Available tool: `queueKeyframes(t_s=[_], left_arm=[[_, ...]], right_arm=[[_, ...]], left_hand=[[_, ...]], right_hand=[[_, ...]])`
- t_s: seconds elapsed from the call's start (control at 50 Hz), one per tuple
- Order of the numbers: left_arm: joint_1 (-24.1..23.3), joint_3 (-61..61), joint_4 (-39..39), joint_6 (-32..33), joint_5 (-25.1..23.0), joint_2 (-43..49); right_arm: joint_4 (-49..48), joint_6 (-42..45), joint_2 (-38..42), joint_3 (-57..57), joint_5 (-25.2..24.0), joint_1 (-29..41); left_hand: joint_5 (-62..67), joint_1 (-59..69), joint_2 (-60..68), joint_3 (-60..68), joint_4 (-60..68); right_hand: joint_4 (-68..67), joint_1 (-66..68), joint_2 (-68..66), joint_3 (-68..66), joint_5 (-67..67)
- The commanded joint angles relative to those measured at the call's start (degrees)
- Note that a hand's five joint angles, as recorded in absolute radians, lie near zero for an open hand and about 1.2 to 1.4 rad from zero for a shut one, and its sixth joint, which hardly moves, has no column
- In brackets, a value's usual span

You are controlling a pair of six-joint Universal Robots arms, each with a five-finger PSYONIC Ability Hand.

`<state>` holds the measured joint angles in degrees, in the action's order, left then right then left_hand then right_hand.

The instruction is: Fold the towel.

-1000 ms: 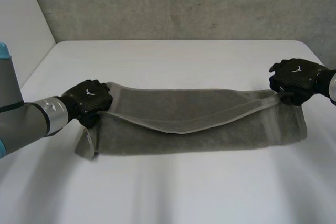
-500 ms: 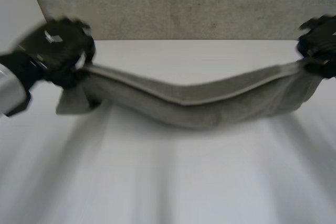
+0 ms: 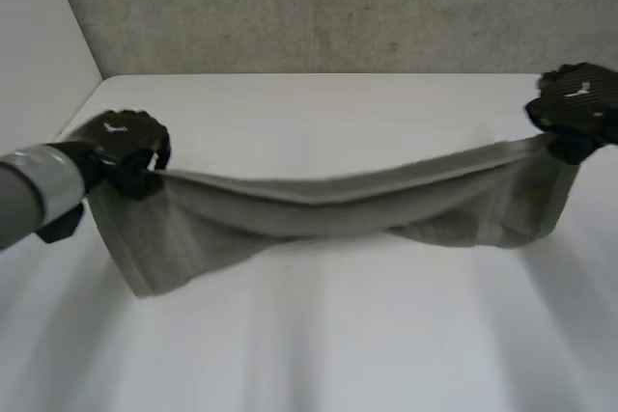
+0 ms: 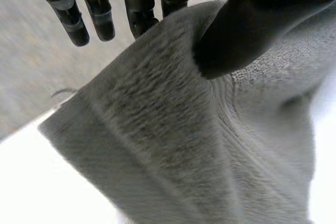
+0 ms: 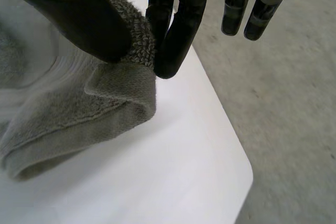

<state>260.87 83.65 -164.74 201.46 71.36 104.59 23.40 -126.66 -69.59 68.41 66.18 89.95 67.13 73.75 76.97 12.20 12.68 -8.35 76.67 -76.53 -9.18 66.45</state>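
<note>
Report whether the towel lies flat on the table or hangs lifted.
Lifted: the towel hangs sagging between the left hand and right hand, each pinching an end.

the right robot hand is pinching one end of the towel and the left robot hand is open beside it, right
No: the left robot hand is pinching too; the left wrist view shows its thumb pressing the towel against its fingers. The right robot hand does pinch its end.
</note>
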Motion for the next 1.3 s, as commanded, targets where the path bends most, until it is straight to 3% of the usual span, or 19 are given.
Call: queueKeyframes(t_s=[0.02, 0.04, 0.08, 0.1, 0.14, 0.16, 0.18, 0.26, 0.3, 0.42, 0.46, 0.52, 0.7, 0.74, 0.86, 0.92, 0.98, 1.22, 1.3], left_arm=[[-5.18, -17.69, -10.37, 1.83, 5.27, 14.22], [-5.2, -17.73, -10.42, 1.83, 5.28, 14.24], [-6.95, -21.85, -27.03, 1.48, 7.9, 14.42], [-6.96, -21.86, -27.12, 1.48, 7.92, 14.41], [-7.57, -21.61, -47.33, 1.22, 10.28, 10.57], [-7.57, -21.6, -47.43, 1.21, 10.29, 10.55], [-7.83, -20.47, -55.52, 0.34, 10.64, 7.5], [-8.1, -16.85, -61.49, -2.65, 10.47, 2.02], [-7.48, -14.58, -60.35, -6.33, 9.51, 0.0], [-7.22, -8.42, -57.01, -8.28, 4.84, -0.44], [-6.43, -3.78, -55.26, -8.11, 1.52, -0.44], [-4.24, 0.79, -53.94, -7.84, -1.12, -0.53], [0.16, 10.57, -47.34, -5.47, -5.97, 0.09], [1.47, 14.33, -46.11, -2.23, -6.23, 1.48], [3.33, 18.74, -44.44, 3.76, -6.41, 3.51], [3.59, 21.46, -40.76, 6.39, -7.02, 2.82], [3.5, 21.73, -38.99, 6.75, -7.46, 2.37], [3.5, 21.99, -18.1, 6.93, -11.67, -12.37], [3.68, 22.52, -8.96, 7.45, -15.18, -18.44]], right_arm=[[-9.03, -5.32, 9.46, -17.39, 1.83, 6.98], [-9.08, -5.35, 9.47, -17.44, 1.85, 6.99], [-21.23, -14.18, 9.91, -25.22, 6.3, 7.34], [-21.29, -14.23, 9.91, -25.26, 6.33, 7.35], [-32.32, -23.24, 7.73, -29.46, 11.49, 6.82], [-32.37, -23.28, 7.72, -29.48, 11.51, 6.82], [-34.63, -26.15, 5.71, -29.39, 12.73, 6.12], [-34.74, -28.47, 2.18, -27.63, 11.95, 4.18], [-33.87, -28.73, -0.01, -23.35, 8.46, 2.87], [-30.44, -28.73, -2.92, -14.45, 0.0, 1.28], [-29.47, -28.04, -3.88, -8.42, -5.42, -0.29], [-29.47, -27.85, -4.06, -2.61, -9.82, -2.14], [-28.41, -24.25, -5.03, 10.42, -17.58, -6.28], [-28.33, -20.4, -4.42, 15.94, -20.47, -7.24], [-27.18, -12.74, -3.45, 22.2, -21.27, -9.09], [-21.15, -5.46, -3.18, 23.87, -21.27, -11.28], [-18.22, -3.42, -3.18, 23.7, -21.36, -12.08], [7.01, 9.94, -10.3, 22.55, -23.55, -18.93], [17.69, 17.38, -13.02, 24.22, -28.28, -21.56]], left_hand=[[2.87, 6.25, 3.03, -2.2, -2.68], [2.87, 6.25, 3.03, -2.2, -2.68], [2.87, 6.25, 3.03, -2.2, -2.68], [2.87, 6.25, 3.03, -2.2, -2.68], [2.87, 6.25, 3.03, -2.2, -2.68], [2.87, 6.25, 3.03, -2.2, -2.68], [2.87, 6.25, 3.03, -2.2, -2.68], [2.87, 6.25, 3.03, -2.2, -2.68], [2.87, 6.25, 3.03, -2.2, -2.68], [2.87, 6.25, 3.03, -2.2, -2.68], [2.87, 6.25, 3.03, -2.2, -2.68], [2.87, 6.25, 3.03, -2.2, -2.68], [2.87, 6.25, 3.03, -2.2, -2.68], [2.87, 6.25, 3.03, -2.2, -2.68], [2.87, 6.25, 3.03, -2.2, -2.68], [2.87, 6.25, 3.03, -2.2, -2.68], [2.87, 6.25, 3.03, -2.2, -2.68], [2.87, 6.25, 3.03, -2.2, -2.68], [2.87, 6.25, 3.03, -2.2, -2.68]], right_hand=[[-1.65, 3.33, -3.47, -0.82, 3.55], [-1.65, 3.33, -3.47, -0.82, 3.55], [-1.65, 3.33, -3.47, -0.82, 3.55], [-1.65, 3.33, -3.47, -0.82, 3.55], [-1.65, 3.33, -3.47, -0.82, 3.55], [-1.65, 3.33, -3.47, -0.82, 3.55], [-1.65, 3.33, -3.47, -0.82, 3.55], [-1.65, 3.33, -3.47, -0.82, 3.55], [-1.65, 3.33, -3.47, -0.82, 3.55], [-1.65, 3.33, -3.47, -0.82, 3.55], [-1.65, 3.33, -3.47, -0.82, 3.55], [-1.65, 3.33, -3.47, -0.82, 3.55], [-1.65, 3.33, -3.47, -0.82, 3.55], [-1.65, 3.33, -3.47, -0.82, 3.55], [-1.65, 3.33, -3.47, -0.82, 3.55], [-1.65, 3.33, -3.47, -0.82, 3.55], [-1.65, 3.33, -3.47, -0.82, 3.55], [-1.65, 3.33, -3.47, -0.82, 3.55], [-1.65, 3.33, -3.47, -0.82, 3.55]])
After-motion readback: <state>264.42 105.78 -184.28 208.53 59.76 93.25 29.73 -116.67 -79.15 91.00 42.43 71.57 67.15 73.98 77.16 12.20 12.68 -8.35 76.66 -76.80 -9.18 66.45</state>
